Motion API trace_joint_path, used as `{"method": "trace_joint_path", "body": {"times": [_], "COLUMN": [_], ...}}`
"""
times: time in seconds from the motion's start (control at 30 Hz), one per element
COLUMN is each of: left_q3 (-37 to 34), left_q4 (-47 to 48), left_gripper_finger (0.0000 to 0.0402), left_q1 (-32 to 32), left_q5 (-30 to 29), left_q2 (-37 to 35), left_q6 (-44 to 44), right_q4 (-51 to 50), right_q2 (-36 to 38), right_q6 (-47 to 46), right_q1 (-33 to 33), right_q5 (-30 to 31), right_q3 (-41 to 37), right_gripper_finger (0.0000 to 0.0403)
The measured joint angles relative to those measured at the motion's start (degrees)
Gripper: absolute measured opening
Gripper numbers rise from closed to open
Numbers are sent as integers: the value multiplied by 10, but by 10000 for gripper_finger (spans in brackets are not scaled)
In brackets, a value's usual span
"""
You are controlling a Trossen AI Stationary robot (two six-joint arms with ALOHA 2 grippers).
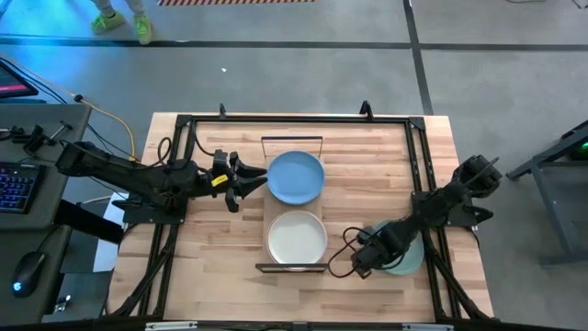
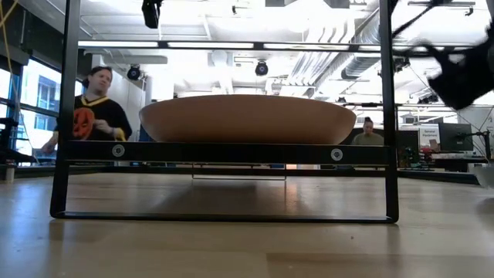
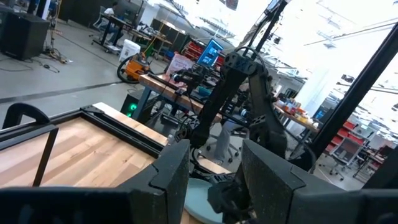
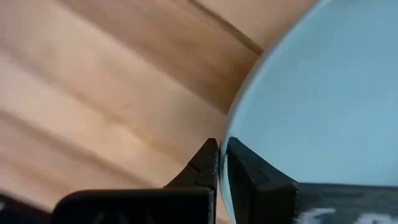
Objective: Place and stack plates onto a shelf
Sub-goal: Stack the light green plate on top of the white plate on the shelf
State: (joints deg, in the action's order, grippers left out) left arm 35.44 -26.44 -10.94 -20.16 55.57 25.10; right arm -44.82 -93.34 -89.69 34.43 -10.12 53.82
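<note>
The shelf (image 1: 274,210) lies in the middle of the table. On it rest a blue plate (image 1: 296,177) toward the far end and a whitish plate (image 1: 297,237) toward the near end. In the low view the whitish plate (image 2: 247,120) fills the shelf's near wire frame (image 2: 224,153). My left gripper (image 1: 259,181) is open, level, just left of the blue plate's rim; its two fingers (image 3: 171,171) stand apart in the wrist view. My right gripper (image 1: 360,262) is shut on a sage green plate (image 1: 406,259) on the table's right side. The other plates are on the shelf. My right gripper (image 4: 222,158) pinches the sage green plate's rim (image 4: 231,134) on its left side, one finger (image 4: 249,171) over the plate's inside and the other outside the edge. The fingers slant down from the right. Whether the plate is off the table, I cannot tell.
A black tube frame (image 1: 294,118) runs round the tabletop. Bare wood lies left of the shelf near the front (image 1: 211,267) and right of the blue plate (image 1: 377,175). People and workbenches (image 2: 96,108) show in the room beyond.
</note>
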Motion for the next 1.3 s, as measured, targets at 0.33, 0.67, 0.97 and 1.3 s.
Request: {"method": "trace_joint_path", "body": {"times": [0.33, 0.67, 0.97, 1.3], "left_q3": [0, 0, 0, 0], "left_q4": [-1, -1, -5, -5], "left_gripper_finger": [136, 136, 136, 136], "left_q1": [0, 0, 0, 0], "left_q5": [0, 0, 0, 0], "left_q2": [0, 0, 0, 0], "left_q6": [-2, -2, -2, 1], "right_q4": [-248, -312, -262, -239], "right_q2": [0, 0, 0, -33], "right_q6": [201, 433, 843, 1175], "right_q1": [-74, -146, -147, -137], "right_q5": [74, 192, 188, 85], "right_q3": [167, 326, 441, 444], "right_gripper_finger": [0, 0, 0, 0]}}
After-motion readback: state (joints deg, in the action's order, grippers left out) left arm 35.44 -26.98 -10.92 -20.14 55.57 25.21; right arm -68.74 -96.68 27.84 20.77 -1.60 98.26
